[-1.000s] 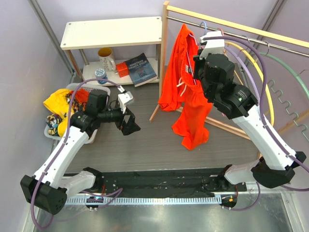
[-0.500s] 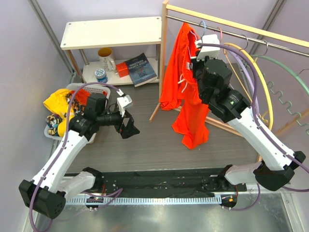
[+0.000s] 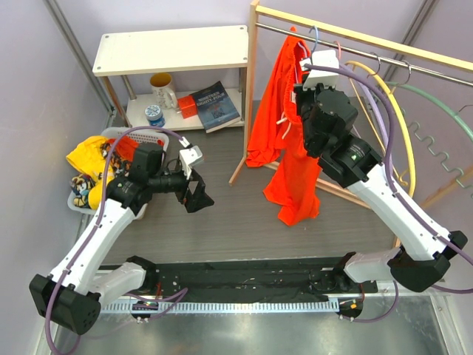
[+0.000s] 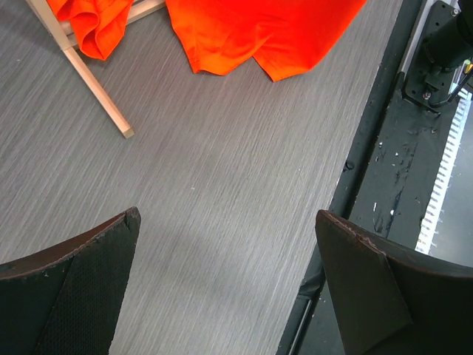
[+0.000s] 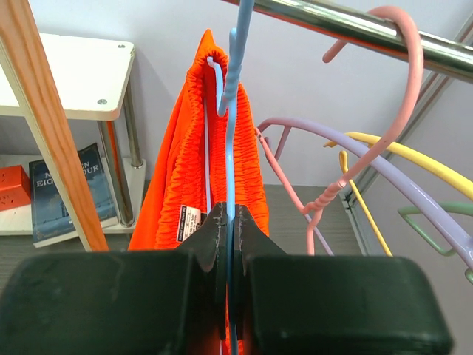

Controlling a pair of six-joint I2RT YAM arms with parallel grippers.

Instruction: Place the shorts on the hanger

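The hanger (image 5: 230, 148) below the right pincer (image 5: 229, 244) is hidden, probably behind the shorts (image 3: 284, 148).

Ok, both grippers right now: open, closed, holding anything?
Left gripper: open, empty.
Right gripper: closed on the hanger carrying the shorts.

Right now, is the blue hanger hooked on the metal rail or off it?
On it. In the right wrist view the blue hanger runs up to the metal rail, the right gripper shut on its wire.

shorts (image 3: 284, 140): bright orange, white drawstring
hanger (image 5: 231, 111): light blue
second hanger (image 5: 384, 111): pink
third hanger (image 5: 384, 177): lilac
fourth hanger (image 5: 414, 159): yellow
rack post (image 3: 250, 81): pale wood
shelf (image 3: 171, 49): cream
book (image 3: 216, 106): dark blue
garment in basket (image 3: 87, 154): yellow
table (image 4: 222, 214): grey wood grain
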